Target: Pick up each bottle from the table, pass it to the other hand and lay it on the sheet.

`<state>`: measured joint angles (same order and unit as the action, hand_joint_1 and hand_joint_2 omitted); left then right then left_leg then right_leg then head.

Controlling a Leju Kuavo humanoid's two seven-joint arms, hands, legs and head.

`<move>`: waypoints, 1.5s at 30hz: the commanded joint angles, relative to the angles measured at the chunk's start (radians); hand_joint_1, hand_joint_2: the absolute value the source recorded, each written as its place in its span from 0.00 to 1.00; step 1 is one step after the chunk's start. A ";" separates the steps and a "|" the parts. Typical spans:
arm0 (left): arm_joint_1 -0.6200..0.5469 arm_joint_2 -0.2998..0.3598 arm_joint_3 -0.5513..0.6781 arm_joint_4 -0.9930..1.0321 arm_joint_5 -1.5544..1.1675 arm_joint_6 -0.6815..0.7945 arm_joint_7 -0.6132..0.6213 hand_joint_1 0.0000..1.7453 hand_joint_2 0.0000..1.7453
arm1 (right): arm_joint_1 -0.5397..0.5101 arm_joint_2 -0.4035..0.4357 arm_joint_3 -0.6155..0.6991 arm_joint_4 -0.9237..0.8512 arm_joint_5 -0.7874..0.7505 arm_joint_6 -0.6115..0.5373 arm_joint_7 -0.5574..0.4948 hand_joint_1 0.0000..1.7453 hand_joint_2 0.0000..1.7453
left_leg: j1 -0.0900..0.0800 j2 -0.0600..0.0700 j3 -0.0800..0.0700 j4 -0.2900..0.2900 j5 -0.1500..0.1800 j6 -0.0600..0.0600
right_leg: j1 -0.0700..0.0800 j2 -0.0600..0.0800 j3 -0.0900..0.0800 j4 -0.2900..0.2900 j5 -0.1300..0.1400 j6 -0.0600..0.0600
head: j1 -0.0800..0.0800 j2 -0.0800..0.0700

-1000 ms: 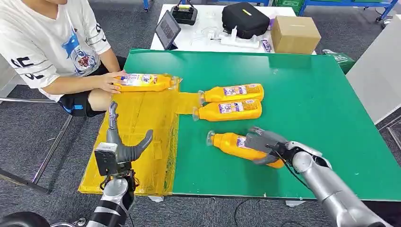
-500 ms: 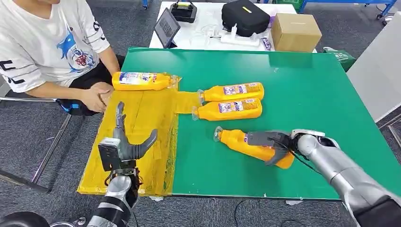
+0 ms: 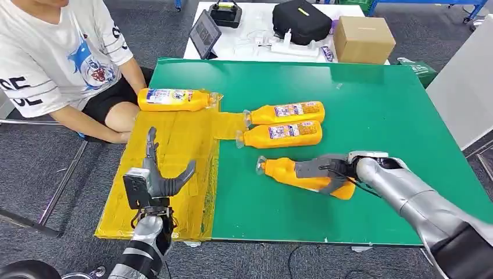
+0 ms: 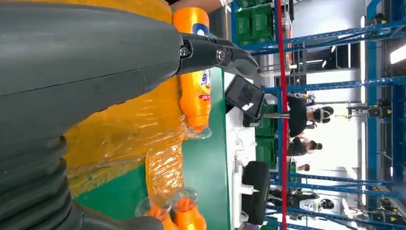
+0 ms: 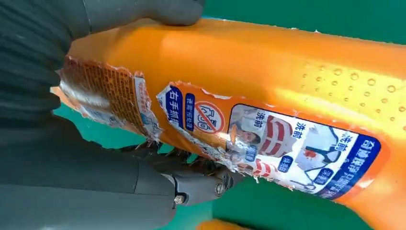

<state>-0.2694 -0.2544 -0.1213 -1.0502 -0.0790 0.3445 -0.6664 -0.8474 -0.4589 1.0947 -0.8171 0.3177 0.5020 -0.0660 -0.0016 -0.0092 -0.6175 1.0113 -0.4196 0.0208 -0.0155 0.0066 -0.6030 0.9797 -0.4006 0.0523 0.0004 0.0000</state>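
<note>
From the head view, the right hand wraps its fingers around an orange bottle lying on the green table. The bottle's long axis runs roughly level, its clear cap pointing away from the wrist, toward the yellow sheet. The left hand waits over that sheet with fingers spread and nothing in it, well apart from the held bottle. The grip sits toward the bottle's base, so the capped end could droop on lifting and spoil the handover.

In the left wrist view, another bottle lies on the sheet beyond the spread fingers.

In the right wrist view, fingers and thumb press the bottle's body from opposite sides, over a torn, peeling label; that loose, slick paper could let the bottle slide or twist
</note>
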 commanded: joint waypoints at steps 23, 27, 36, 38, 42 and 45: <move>0.111 -0.020 0.015 -0.189 0.030 -0.048 0.055 0.00 1.00 | 0.729 0.503 -0.905 -0.845 0.336 -1.200 -0.340 1.00 1.00 | 0.005 -0.006 -0.004 0.000 -0.003 -0.002 | 0.004 -0.007 -0.003 0.000 -0.005 -0.005 | 0.000 0.000; 0.122 -0.007 -0.020 -0.211 0.182 -0.214 0.129 0.00 1.00 | 0.758 0.516 -0.940 -0.801 0.242 -1.154 -0.426 1.00 1.00 | 0.004 -0.006 -0.003 0.000 -0.003 -0.003 | 0.003 -0.008 -0.001 0.000 -0.005 -0.005 | 0.000 0.000; 0.121 0.042 -0.108 -0.192 0.435 -0.537 0.246 0.00 1.00 | 0.784 0.545 -0.941 -0.618 0.161 -0.992 -0.571 1.00 1.00 | 0.004 -0.005 -0.002 -0.002 -0.002 -0.003 | 0.003 -0.006 -0.001 -0.002 -0.003 -0.004 | 0.000 0.000; 0.124 0.055 -0.138 -0.187 0.490 -0.617 0.267 0.00 1.00 | 0.794 0.559 -0.918 -0.535 0.171 -0.961 -0.616 1.00 1.00 | 0.004 -0.005 0.001 -0.003 -0.002 -0.003 | 0.004 -0.006 0.002 -0.004 -0.004 -0.005 | 0.000 0.000; 0.124 0.056 -0.140 -0.186 0.490 -0.616 0.267 0.00 1.00 | 0.794 0.564 -0.917 -0.523 0.169 -0.963 -0.626 1.00 1.00 | 0.004 -0.005 -0.001 -0.003 -0.001 -0.003 | 0.003 -0.006 0.000 -0.003 -0.003 -0.004 | 0.000 0.000; 0.123 0.060 -0.148 -0.189 0.496 -0.627 0.268 0.00 1.00 | 0.793 0.565 -0.905 -0.517 0.165 -0.951 -0.625 1.00 1.00 | 0.004 -0.004 -0.002 -0.002 -0.002 -0.003 | 0.003 -0.005 -0.001 -0.003 -0.003 -0.004 | 0.000 0.000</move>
<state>-0.1269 -0.2712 -0.1567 -1.2764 0.2957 -0.1125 -0.4472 -0.0699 0.0469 0.1900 -1.5940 0.5021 -0.5319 -0.5865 0.0014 -0.0147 -0.6247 1.0109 -0.4202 0.0191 -0.0134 0.0009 -0.6093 0.9797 -0.4033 0.0494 0.0004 0.0000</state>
